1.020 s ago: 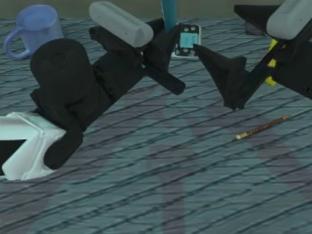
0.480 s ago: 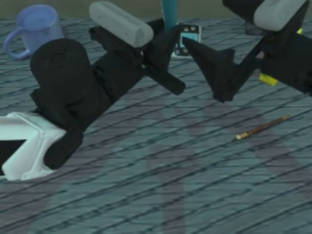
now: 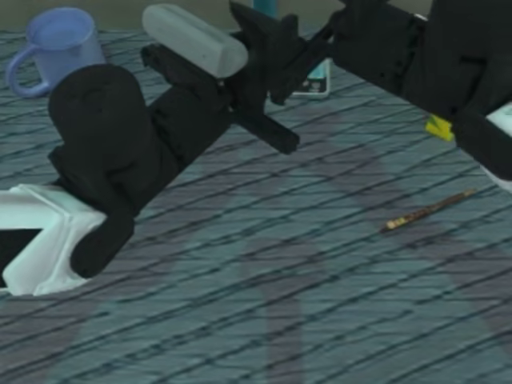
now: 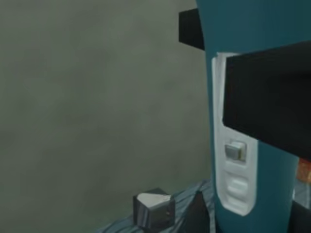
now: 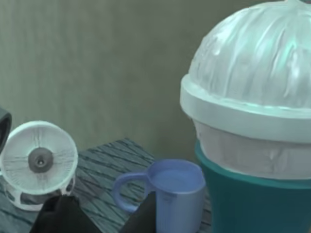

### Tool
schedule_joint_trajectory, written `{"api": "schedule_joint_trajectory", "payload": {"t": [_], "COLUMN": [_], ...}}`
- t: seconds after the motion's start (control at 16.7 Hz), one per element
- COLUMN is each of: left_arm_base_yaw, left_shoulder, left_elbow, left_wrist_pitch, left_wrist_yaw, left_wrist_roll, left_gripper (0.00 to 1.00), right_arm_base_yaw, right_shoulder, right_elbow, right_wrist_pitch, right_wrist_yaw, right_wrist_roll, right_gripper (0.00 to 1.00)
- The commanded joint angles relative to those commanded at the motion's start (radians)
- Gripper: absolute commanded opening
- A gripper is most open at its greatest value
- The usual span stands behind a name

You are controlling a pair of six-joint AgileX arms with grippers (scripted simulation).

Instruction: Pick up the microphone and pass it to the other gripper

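Left gripper [image 3: 268, 80], seen from the top view, sits at the far edge of the worktop [image 3: 264, 280] just right of the blue mug [image 3: 58, 46], clamped on the microphone [image 3: 266, 6], of which only a teal sliver shows at the frame's upper edge. Right gripper [image 3: 276, 48] reaches in from the right and meets the same spot; whether its fingers are apart or together I cannot tell. A small device with a lit screen [image 3: 314, 78] lies partly hidden under the right arm, and a pencil [image 3: 426, 210] rests well to the right of the mug.

From the left wrist view, the teal microphone [image 4: 252, 116] stands upright with its white switch [image 4: 235, 150] facing the camera, a black finger [image 4: 267, 102] pressed across it.

From the right wrist view, the rounded white-grey microphone head [image 5: 250, 82] fills the near side, the mug [image 5: 170, 191] behind it and a round white fan-like object [image 5: 39, 162] to the left of the mug.
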Motion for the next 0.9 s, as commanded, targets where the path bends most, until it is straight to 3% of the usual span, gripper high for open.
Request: {"api": "schedule_joint_trajectory", "payload": {"t": [0.3,0.9], "left_arm_base_yaw": [0.0,0.0], "left_shoulder": [0.0,0.0], "left_elbow": [0.0,0.0], "left_wrist_pitch": [0.0,0.0], "left_wrist_yaw": [0.0,0.0], "left_wrist_roll": [0.0,0.0], "left_gripper": [0.0,0.0], "right_arm_base_yaw": [0.005,0.005], "right_shoulder": [0.016,0.016], "right_elbow": [0.015,0.015], "right_wrist_pitch": [0.003,0.003], "right_wrist_yaw": [0.005,0.005], "right_wrist_roll": [0.0,0.0], "right_gripper": [1.0,0.25]}}
